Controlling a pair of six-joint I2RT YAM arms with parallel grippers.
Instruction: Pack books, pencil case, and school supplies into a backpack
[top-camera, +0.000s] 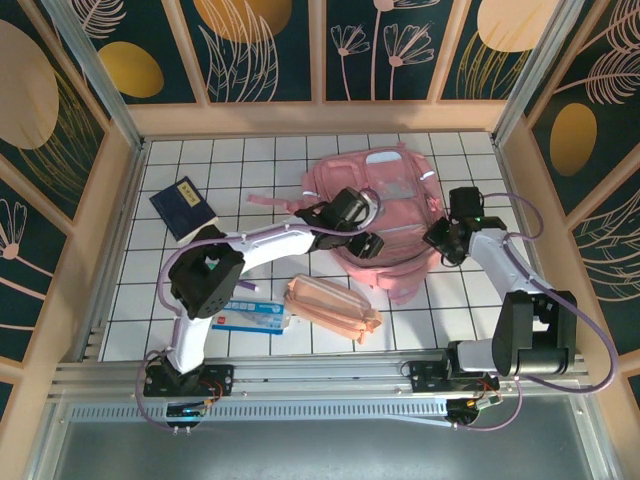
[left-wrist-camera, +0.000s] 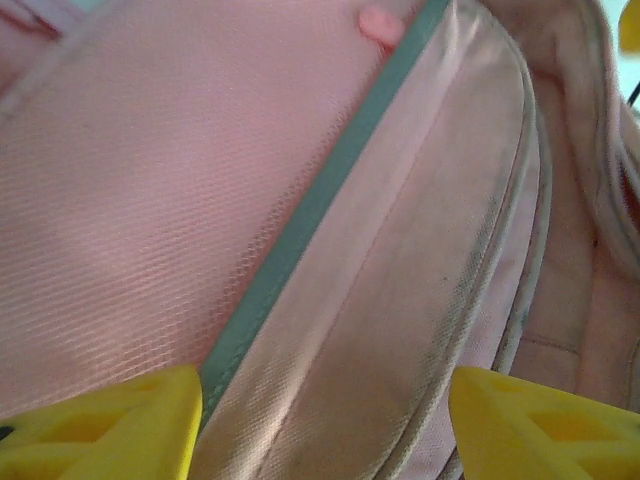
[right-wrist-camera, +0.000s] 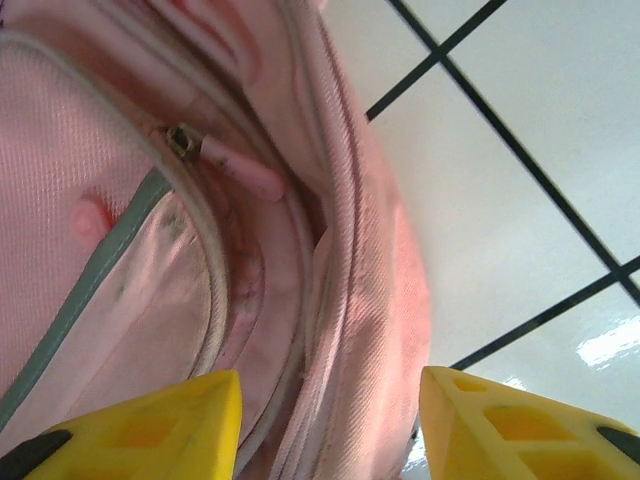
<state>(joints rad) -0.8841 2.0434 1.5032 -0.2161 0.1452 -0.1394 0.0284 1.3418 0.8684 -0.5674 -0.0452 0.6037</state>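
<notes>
Pink backpack (top-camera: 395, 268) lies far-centre on desk (top-camera: 455, 305); left fingers (left-wrist-camera: 120, 425) spread, released, over its front panel; right fingers (right-wrist-camera: 500, 425) parted astride its right edge near zip pull (right-wrist-camera: 240, 172), gripping nothing, probably to work the opening; navy booklet (top-camera: 185, 207), peach pencil case (top-camera: 333, 308), white-and-blue packet (top-camera: 252, 316) lie unpacked, left and near.

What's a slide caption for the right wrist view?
Right gripper, jaws apart, astride the pink backpack's side edge; zipper pull ahead, white tiled table alongside.

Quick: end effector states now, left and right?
Left end effector: open over the large matte pink backpack, holding nothing.
Right end effector: open, straddling the backpack's side edge, no grip evident.
</notes>
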